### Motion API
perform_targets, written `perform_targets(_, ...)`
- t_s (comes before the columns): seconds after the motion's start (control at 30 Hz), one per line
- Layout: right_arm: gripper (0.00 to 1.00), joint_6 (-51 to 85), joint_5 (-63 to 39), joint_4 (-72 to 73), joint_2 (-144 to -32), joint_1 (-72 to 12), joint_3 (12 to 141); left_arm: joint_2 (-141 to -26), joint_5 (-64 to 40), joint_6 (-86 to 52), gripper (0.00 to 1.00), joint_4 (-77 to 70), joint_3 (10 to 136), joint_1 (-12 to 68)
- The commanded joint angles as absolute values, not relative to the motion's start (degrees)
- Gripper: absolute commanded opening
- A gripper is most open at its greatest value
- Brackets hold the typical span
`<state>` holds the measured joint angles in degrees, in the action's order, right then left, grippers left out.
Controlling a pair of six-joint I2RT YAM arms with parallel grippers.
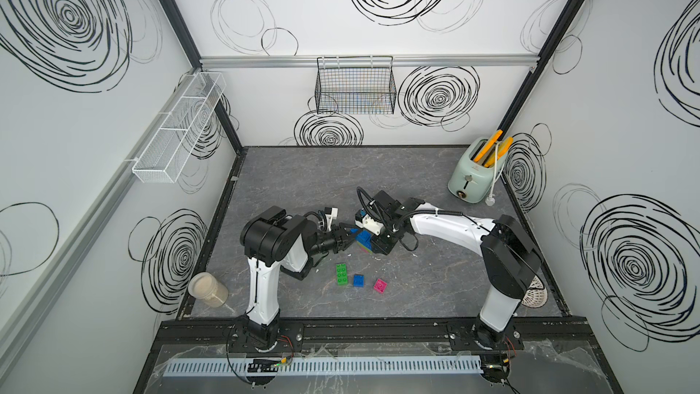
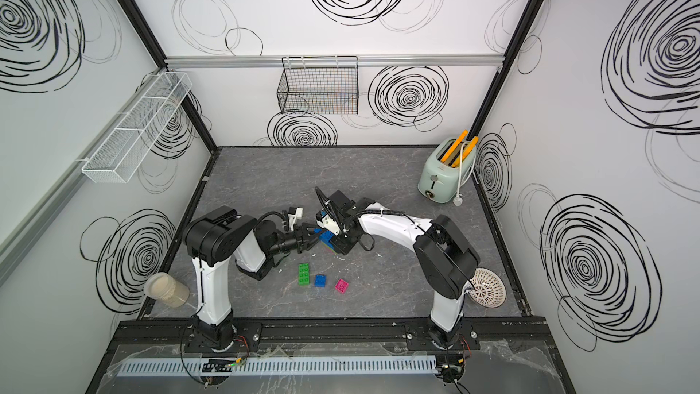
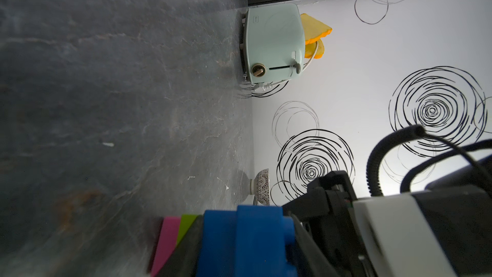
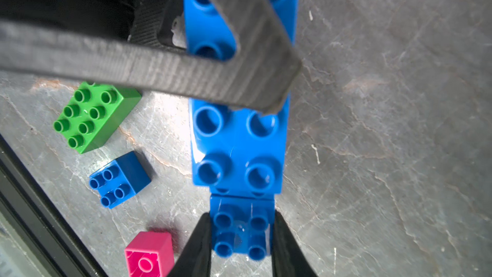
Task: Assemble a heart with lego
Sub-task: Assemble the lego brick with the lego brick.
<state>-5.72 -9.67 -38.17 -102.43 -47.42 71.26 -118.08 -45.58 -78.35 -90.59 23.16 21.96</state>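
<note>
The partly built heart point(image 1: 364, 241) stands mid-table, blue bricks on top, with pink point(image 3: 167, 241) and lime point(image 3: 187, 225) layers beneath. My left gripper point(image 3: 247, 251) reaches in from the left and is shut on the long blue top brick point(image 4: 239, 150). My right gripper point(image 4: 242, 231) comes from the right and is shut on the blue row under it. Loose lego lies nearer the front: a green oblong brick point(image 1: 342, 274), a blue square brick point(image 1: 358, 280) and a pink square brick point(image 1: 380, 285) lying hollow side up.
A mint toaster point(image 1: 475, 170) with orange slices stands at the back right. A jar point(image 1: 207, 289) lies at the front left and a patterned bowl point(image 2: 488, 288) sits at the front right behind my right arm. A wire basket point(image 1: 356, 89) and a white mesh shelf point(image 1: 178, 126) hang on the walls.
</note>
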Motion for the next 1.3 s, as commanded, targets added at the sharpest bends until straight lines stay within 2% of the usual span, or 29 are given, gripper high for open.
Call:
perform_targets(0.0,0.29,-7.9,-7.7,-33.0,-106.8,-47.2,70.8,-119.0,-49.9,-80.9,0.46,-104.0,23.8,23.7)
perform_targets(0.7,0.33,-4.7,-5.1,-26.3,-103.6,-47.4,67.2,-117.5,-49.7,-79.6,0.46,-102.1,23.7,24.5)
perform_targets(1.07,0.33,-7.1,-7.4,-35.5,-109.7,-46.9,76.3,-115.1,-50.0,-75.9,0.46,-96.8,24.0,25.9)
perform_targets(1.27,0.37,-6.9,-7.4,-34.2,-108.6,-46.6,76.4,-115.4,-49.9,-75.9,0.46,-96.7,23.8,25.8)
